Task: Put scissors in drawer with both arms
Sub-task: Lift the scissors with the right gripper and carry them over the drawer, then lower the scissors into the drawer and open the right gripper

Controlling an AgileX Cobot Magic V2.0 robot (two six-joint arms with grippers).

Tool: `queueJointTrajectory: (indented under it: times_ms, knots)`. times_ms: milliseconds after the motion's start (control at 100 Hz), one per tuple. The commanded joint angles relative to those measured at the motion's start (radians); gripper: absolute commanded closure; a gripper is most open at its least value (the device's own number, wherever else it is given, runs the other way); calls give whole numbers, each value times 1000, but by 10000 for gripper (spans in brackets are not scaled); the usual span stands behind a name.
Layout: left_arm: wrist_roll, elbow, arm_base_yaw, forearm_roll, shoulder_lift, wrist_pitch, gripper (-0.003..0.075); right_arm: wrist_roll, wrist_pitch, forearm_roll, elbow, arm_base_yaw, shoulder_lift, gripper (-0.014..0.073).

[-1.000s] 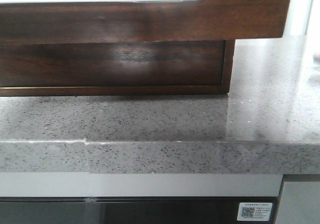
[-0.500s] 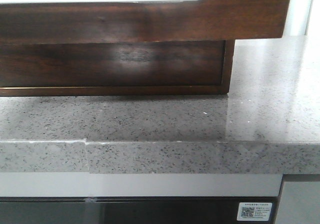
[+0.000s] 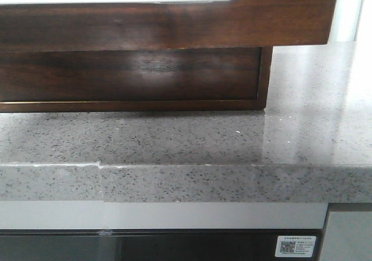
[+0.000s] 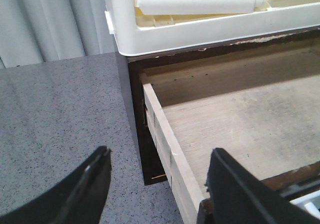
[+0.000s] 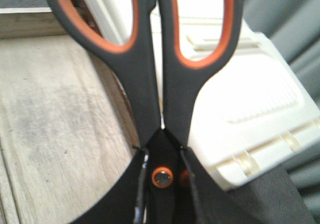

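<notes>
While the right gripper (image 5: 162, 204) clamps the scissors (image 5: 150, 74) above the drawer (image 4: 235, 129), left gripper (image 4: 157, 184) apart.

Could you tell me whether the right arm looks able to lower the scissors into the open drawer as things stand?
Probably yes. The right gripper holds the scissors just above the drawer, which is pulled open, and its visible wooden floor looks bare. The white box sits beside, not across, the opening.

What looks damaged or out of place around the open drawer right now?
Only wear: the cabinet edge under the white plastic box looks chipped above the open drawer, whose bare floor is scuffed and empty. The scissors sit straight in the right hand.
</notes>
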Motion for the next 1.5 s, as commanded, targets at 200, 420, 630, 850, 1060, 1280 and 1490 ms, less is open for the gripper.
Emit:
queueJointTrajectory:
  times_ms: [200, 420, 630, 850, 1060, 1280, 1490]
  knots:
    - [-10, -33, -9, -14, 8, -80, 321, -152, -52, 28, -22, 157, 119, 610]
    - [-10, -33, -9, -14, 8, -80, 321, -175, 10, 23, -22, 161, 233, 610]
    - [-10, -33, -9, -14, 8, -80, 321, -175, 30, -35, -22, 165, 291, 610]
    - [-10, -33, -9, -14, 8, -80, 321, -175, 69, -107, -22, 174, 317, 610]
    - [-10, -3, -9, -14, 8, -82, 321, -175, 131, -148, -22, 174, 327, 608]
    - [-10, -3, -9, -14, 8, -95, 321, -175, 126, -154, -22, 174, 327, 442]
    - [-10, -3, -9, -14, 8, -110, 321, -146, 121, -154, -40, 174, 319, 363]
